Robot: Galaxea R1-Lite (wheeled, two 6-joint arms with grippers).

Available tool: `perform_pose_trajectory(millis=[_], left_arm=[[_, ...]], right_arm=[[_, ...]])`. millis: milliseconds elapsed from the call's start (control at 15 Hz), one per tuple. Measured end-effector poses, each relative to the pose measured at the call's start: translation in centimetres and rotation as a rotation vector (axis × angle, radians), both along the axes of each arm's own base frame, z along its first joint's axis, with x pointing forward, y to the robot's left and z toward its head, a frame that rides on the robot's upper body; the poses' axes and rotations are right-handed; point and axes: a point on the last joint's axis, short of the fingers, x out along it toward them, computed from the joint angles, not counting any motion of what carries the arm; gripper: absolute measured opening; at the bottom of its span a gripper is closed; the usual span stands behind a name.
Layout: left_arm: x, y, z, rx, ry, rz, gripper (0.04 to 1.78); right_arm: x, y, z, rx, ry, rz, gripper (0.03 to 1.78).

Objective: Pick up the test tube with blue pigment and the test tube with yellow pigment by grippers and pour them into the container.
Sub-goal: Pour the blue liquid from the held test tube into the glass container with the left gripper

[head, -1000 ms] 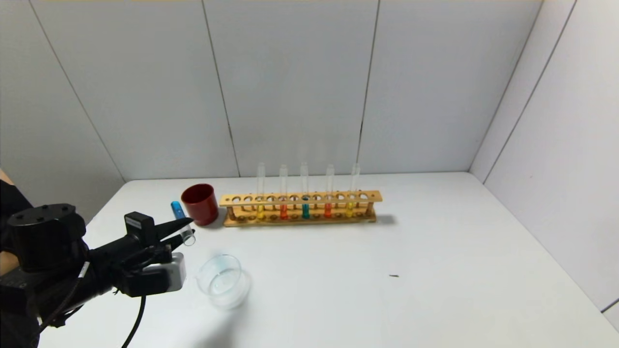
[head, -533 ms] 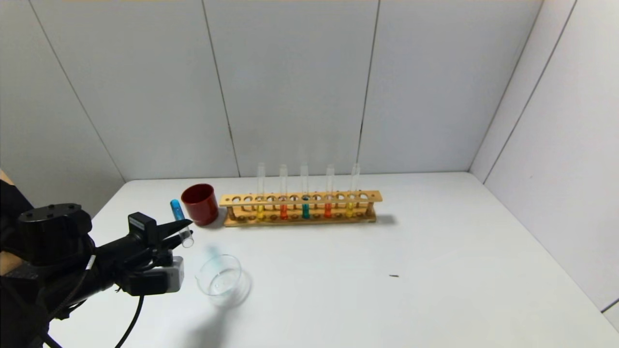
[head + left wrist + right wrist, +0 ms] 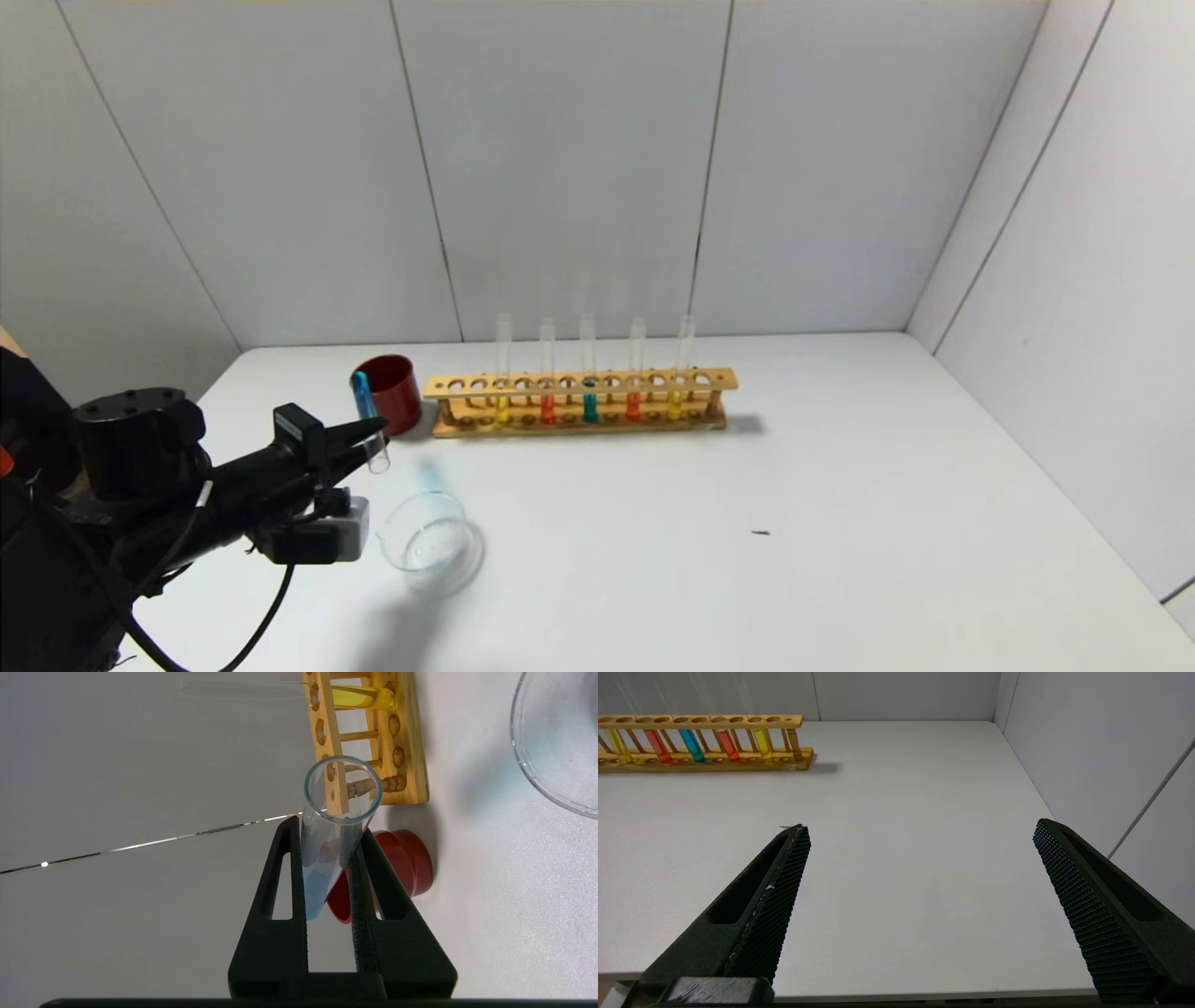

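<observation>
White tabletop [image 3: 840,485] carries wooden rack [image 3: 579,399], red cup [image 3: 387,392], glass container [image 3: 431,541]. Left gripper [image 3: 369,434], above tabletop between cup and container, jaws clamped on tilted test tube with blue pigment [image 3: 368,422], mouth lower, toward container. Right gripper [image 3: 920,835]: jaws wide apart, holding nothing.

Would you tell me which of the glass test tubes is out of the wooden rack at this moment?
The clear glass tube with blue liquid, clamped tilted in the left claw beside the dark red cup; the other five stand upright in the wooden rack.
</observation>
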Motion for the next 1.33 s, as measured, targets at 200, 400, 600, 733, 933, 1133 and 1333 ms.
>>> perform_pose_trajectory(millis=[200,400,600,733,933,1133,1333], left_arm=[[0.2,0.0,-0.3,0.023,-0.003,-0.005,0.31],[0.8,0.0,-0.3,0.044,-0.032,-0.012,0.31],[1.1,-0.1,-0.3,0.08,-0.059,-0.023,0.31],[1.1,-0.1,-0.3,0.101,-0.074,-0.029,0.31],[1.4,-0.2,0.1,0.14,-0.142,-0.032,0.31],[1.5,-0.3,-0.1,0.15,-0.148,-0.031,0.31],[1.6,-0.7,-0.3,0.162,-0.145,-0.037,0.31]], right_arm=[[0.0,0.0,0.0,0.0,0.0,0.0,1.75],[0.0,0.0,0.0,0.0,0.0,0.0,1.75],[0.0,0.0,0.0,0.0,0.0,0.0,1.75],[0.0,0.0,0.0,0.0,0.0,0.0,1.75],[0.0,0.0,0.0,0.0,0.0,0.0,1.75],[0.0,0.0,0.0,0.0,0.0,0.0,1.75],[0.0,0.0,0.0,0.0,0.0,0.0,1.75]])
